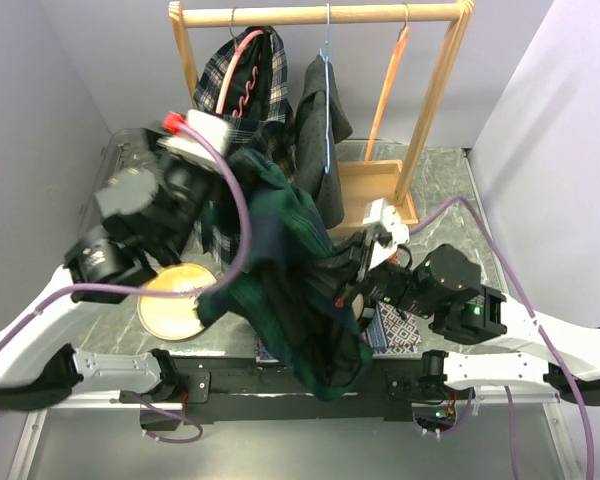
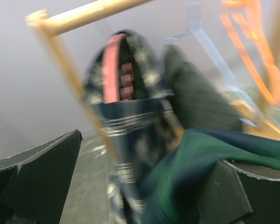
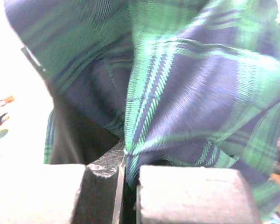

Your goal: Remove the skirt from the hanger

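One plaid skirt hangs before the rack, above the counter. Right hand: closed on its fabric. Left hand: fully open, fabric apparently draped over one finger. Rack carries three hangers.

The top camera looks down from above and behind, while both wrist cameras sit close against the skirt.

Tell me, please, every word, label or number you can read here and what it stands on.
None: no readable text in any view. The green plaid skirt, the wooden rack and the blue patterned square show only pattern or bare surface; the wrist views are blurred.
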Robot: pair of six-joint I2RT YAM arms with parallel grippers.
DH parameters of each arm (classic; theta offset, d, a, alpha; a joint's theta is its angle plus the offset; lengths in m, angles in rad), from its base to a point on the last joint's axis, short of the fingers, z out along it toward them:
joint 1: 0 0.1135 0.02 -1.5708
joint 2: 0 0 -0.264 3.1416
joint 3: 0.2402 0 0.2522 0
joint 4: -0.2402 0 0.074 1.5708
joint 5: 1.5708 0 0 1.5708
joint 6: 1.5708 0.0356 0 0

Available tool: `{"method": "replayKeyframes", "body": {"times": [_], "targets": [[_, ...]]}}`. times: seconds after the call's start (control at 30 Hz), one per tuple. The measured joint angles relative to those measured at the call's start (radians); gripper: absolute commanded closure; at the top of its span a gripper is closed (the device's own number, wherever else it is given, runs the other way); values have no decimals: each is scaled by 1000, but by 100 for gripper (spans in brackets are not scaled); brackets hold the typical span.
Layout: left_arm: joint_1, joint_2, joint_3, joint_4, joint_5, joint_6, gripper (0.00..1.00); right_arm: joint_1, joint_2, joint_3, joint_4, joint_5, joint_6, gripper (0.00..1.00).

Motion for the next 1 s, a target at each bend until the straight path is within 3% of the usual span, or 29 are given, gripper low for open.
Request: {"method": "replayKeyframes", "body": {"times": [0.3,0.53,0.77,1.0], "targets": [[420,-101,1,-117,91,-255,3,-3,18,56,-100,7,-17,100],[776,-143,-27,-315,264,-477,3,0,205,328,-163,5,-6,100],[817,-356,-197,-429,511,-532,3,-2,459,664,-199,66,69,100],[800,-526,-137,-465,795,-477,3,-9,710,972,-269,115,168,100]]}}
